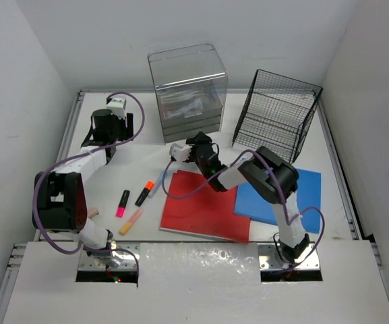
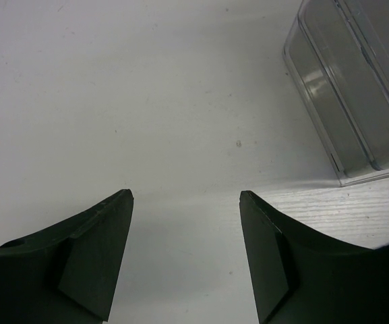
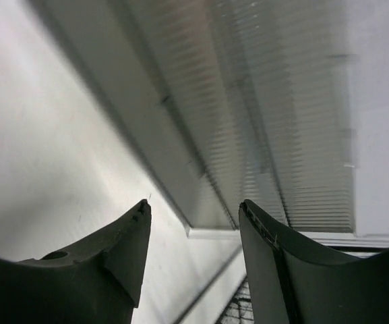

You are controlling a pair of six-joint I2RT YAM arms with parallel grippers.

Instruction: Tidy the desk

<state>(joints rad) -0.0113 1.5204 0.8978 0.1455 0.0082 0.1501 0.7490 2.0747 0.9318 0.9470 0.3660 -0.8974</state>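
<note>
Right by the clear box [image 1: 187,84], the right tool [image 3: 194,206] is spread and empty; it may bump and shove it. The left tool [image 2: 186,194] is spread too. Both hang over the worktop [image 1: 150,155].

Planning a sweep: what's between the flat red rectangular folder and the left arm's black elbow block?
Top view: at least three pens on the white desk: a pink-and-black highlighter, an orange-tipped black marker, a pale orange highlighter.
</note>
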